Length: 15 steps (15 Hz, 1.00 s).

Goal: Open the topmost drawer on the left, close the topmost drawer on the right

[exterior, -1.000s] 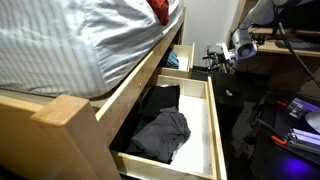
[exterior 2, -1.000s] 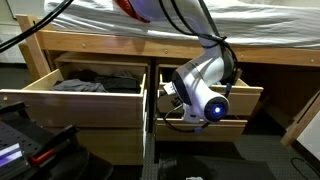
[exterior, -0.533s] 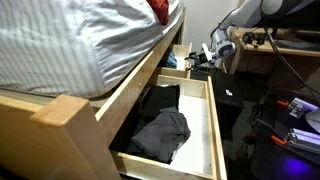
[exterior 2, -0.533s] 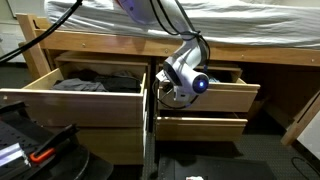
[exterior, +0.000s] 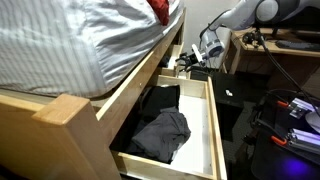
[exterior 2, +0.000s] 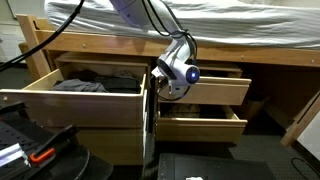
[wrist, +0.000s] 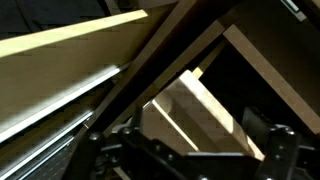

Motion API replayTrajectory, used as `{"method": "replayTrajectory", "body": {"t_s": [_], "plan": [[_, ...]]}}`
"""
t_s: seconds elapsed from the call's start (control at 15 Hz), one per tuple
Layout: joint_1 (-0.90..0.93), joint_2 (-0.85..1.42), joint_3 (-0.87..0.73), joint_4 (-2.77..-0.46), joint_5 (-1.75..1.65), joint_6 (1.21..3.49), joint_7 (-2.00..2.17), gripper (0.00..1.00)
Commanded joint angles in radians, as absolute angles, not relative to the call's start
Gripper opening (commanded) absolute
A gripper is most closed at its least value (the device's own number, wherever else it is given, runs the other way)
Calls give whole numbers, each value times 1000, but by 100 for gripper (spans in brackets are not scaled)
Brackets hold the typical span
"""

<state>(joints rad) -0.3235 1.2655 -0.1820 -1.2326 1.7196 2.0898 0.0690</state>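
Under the bed, the topmost left drawer stands pulled far out, with dark clothes inside; it also shows in an exterior view with the clothes. The topmost right drawer still sticks out a good way. My gripper is at that drawer's left end, near the divider between the drawers. In an exterior view it is low beside the bed frame. In the wrist view its jaws are apart, with light wooden drawer panels seen between them.
The lower right drawer is farther out than the top one. The striped mattress overhangs the frame. A black case lies on the floor. A desk and gear stand nearby.
The arm has moved in toward the bed frame. The topmost right drawer has slid inward with it and now sticks out less. The left drawer has not moved.
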Motion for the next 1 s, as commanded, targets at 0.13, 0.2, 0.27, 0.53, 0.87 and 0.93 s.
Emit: {"method": "replayTrajectory", "body": {"t_s": [0.13,0.2,0.27,0.53,0.87,0.93], "plan": [[-338,1201,-199,-1332,1769,2199,-41,100],[-346,1186,-199,-1362,1795,2204,-91,100],[-361,1184,-198,-1373,1818,2192,-135,100],[-501,1247,-135,-1356,1911,2011,-262,100],[-601,1331,-136,-1322,1926,1740,-242,100],[-565,1315,-161,-1332,1917,1790,-232,100]]}}
